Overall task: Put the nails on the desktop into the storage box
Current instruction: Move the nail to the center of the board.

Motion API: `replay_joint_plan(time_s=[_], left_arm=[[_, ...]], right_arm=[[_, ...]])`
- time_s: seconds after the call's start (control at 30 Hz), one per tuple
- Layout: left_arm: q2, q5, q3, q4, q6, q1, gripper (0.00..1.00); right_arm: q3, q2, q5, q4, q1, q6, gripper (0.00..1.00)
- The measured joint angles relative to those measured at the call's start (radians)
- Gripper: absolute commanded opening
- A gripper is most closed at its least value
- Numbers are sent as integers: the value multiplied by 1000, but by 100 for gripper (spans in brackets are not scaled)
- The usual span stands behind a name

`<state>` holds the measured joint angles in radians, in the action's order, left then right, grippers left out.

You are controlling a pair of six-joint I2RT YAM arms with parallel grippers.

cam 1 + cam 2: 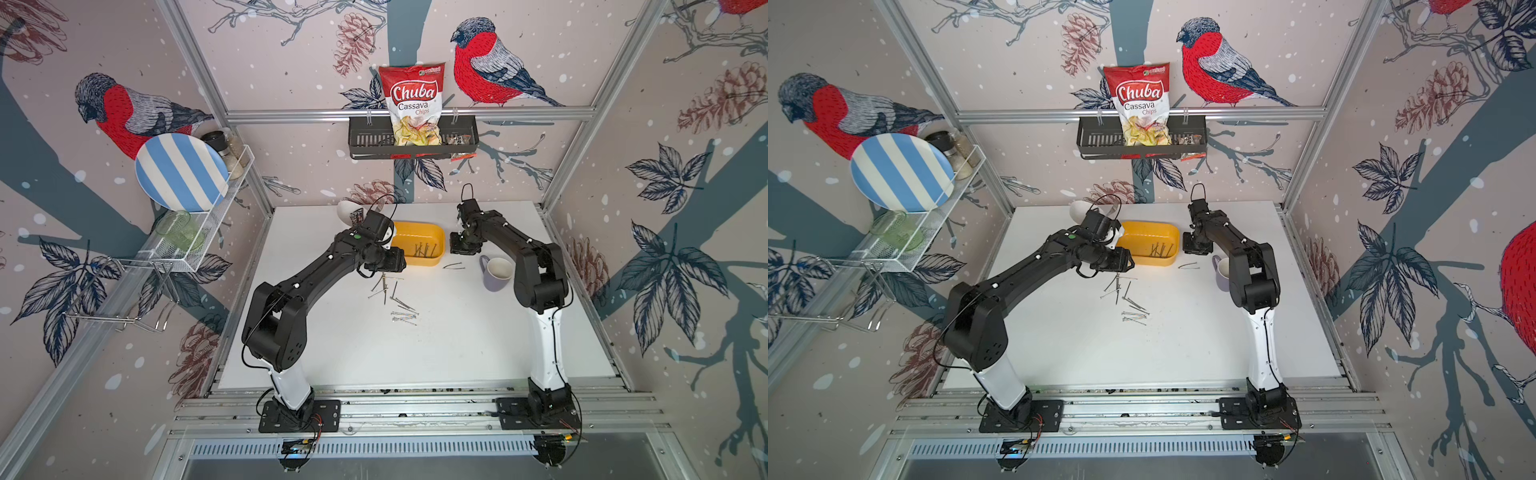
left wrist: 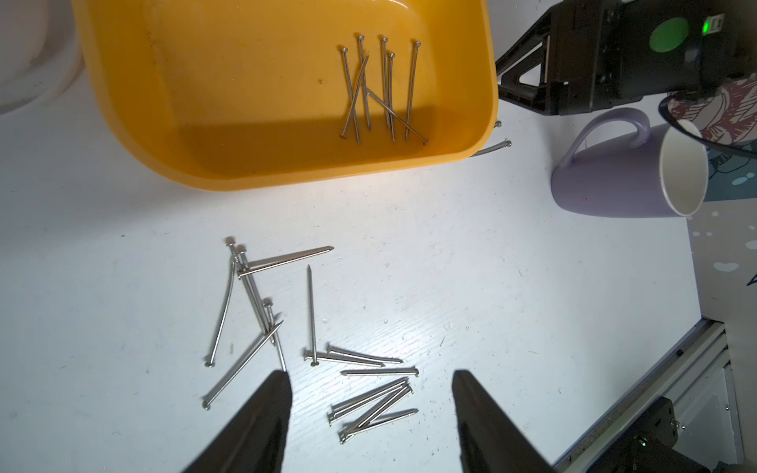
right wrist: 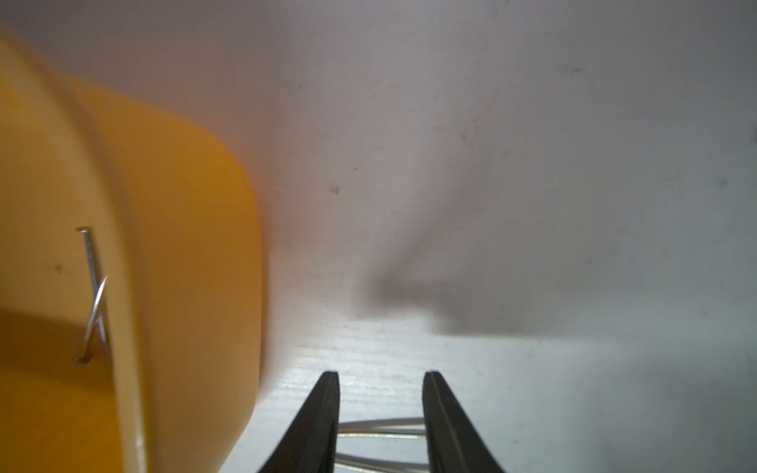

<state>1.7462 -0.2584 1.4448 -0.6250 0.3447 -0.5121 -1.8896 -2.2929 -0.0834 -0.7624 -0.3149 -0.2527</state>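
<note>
The yellow storage box (image 1: 419, 261) (image 1: 1152, 261) (image 2: 286, 172) stands at the back middle of the white desktop (image 1: 457, 332), with several nails (image 1: 424, 249) (image 2: 381, 90) inside it. More nails (image 1: 392, 299) (image 1: 1127, 303) (image 2: 311, 311) lie scattered in front of the box. My left gripper (image 1: 388, 270) (image 2: 371, 373) hovers open over this scatter, holding nothing. My right gripper (image 1: 464, 246) (image 3: 381, 373) sits low beside the box's right end, fingers apart. Two nails (image 1: 454, 265) (image 3: 381, 426) lie crosswise on the desktop under its gap.
A purple mug (image 1: 496, 272) (image 2: 622, 172) stands right of the two nails, close to the right arm. A white cup (image 1: 347, 210) is behind the left wrist. On the back wall hangs a black basket (image 1: 365, 139) with a chips bag (image 1: 411, 99). A wire rack holds a striped plate (image 1: 183, 174) at the left.
</note>
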Motion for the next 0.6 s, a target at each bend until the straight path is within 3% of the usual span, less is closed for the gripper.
replay_joint_plan(time_s=[0.27,0.6], left_arm=[[-24,1,-31,12,18,-3,66],[-14,-3,-48,31,24,-3,68]], right_arm=[[39,-5,24,-8,-13,14,37],[325,164,7,94,-48,-9,36]])
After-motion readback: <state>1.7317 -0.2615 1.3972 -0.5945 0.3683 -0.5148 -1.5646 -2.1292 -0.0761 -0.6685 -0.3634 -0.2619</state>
